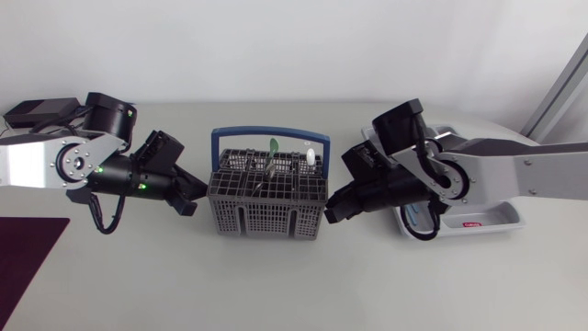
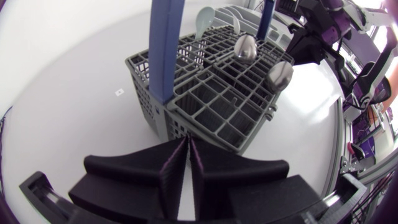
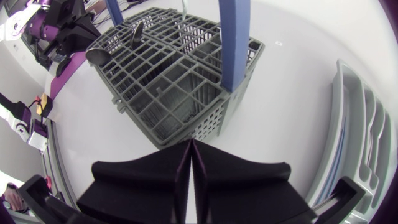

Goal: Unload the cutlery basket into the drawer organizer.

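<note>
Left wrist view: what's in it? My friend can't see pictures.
A grey plastic lattice cutlery basket with a blue handle stands on the white table ahead of the left black gripper, shut and empty. Two silver metal spoons stick up inside.

Worktop point(image 1: 276, 285): one, white, matte, plain surface, running the full width of the head view.
Mat point(image 1: 28, 267): one, dark maroon, lying flat at the worktop's near left corner.
Small mark point(image 2: 119, 92): one, a grey speck on bare worktop; too small to tell what it is.
Light: even and diffuse; shadows soft, grey, lying close beside whatever stands on the worktop.
</note>
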Robot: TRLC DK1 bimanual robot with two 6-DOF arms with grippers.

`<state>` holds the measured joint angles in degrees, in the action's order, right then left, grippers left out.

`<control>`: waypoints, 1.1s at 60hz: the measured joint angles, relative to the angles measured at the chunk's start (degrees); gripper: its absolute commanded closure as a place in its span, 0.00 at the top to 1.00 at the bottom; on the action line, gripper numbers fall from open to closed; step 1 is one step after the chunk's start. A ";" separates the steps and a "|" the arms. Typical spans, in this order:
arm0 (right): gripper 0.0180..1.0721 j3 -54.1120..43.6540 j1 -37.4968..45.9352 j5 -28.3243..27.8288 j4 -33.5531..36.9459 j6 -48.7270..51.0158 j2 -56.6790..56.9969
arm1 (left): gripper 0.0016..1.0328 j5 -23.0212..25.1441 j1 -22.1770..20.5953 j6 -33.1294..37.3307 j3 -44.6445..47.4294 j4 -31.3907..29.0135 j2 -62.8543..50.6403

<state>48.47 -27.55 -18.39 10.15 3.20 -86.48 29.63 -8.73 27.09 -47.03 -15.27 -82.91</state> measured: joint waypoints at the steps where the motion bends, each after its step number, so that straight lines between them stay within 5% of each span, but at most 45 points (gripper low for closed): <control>1: 0.05 -0.09 -0.02 0.26 0.13 0.04 0.17 | 0.16 -0.15 -0.04 0.00 0.24 -0.15 0.11; 18: 0.05 -0.70 -0.17 2.21 0.11 1.11 -0.46 | 0.16 0.33 -0.24 2.97 1.46 -1.14 -2.21; 30: 0.07 -1.97 0.02 2.89 -1.42 2.25 -2.75 | 0.16 1.75 3.50 6.25 1.46 -0.31 -3.82; 35: 0.20 -3.45 0.48 3.96 -1.46 3.06 -2.69 | 0.16 1.77 6.36 7.58 1.55 -0.44 -4.04; 47: 0.81 -7.08 2.16 5.84 -0.92 4.61 2.27 | 0.18 1.77 10.80 9.51 3.06 -4.55 0.39; 51: 0.91 -7.72 2.19 6.56 -0.33 5.01 5.31 | 0.25 1.77 10.93 9.66 3.67 -6.60 4.52; 58: 0.94 -8.59 2.21 7.58 0.46 5.79 9.55 | 0.55 0.87 9.03 9.62 3.69 -11.91 13.07; 66: 0.94 -9.94 3.19 7.96 0.59 6.08 11.89 | 0.79 -6.47 -0.31 7.37 3.56 -15.78 21.16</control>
<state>38.52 -24.36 -10.44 10.74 9.28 -74.59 23.16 -9.04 34.46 -43.46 -31.05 -61.76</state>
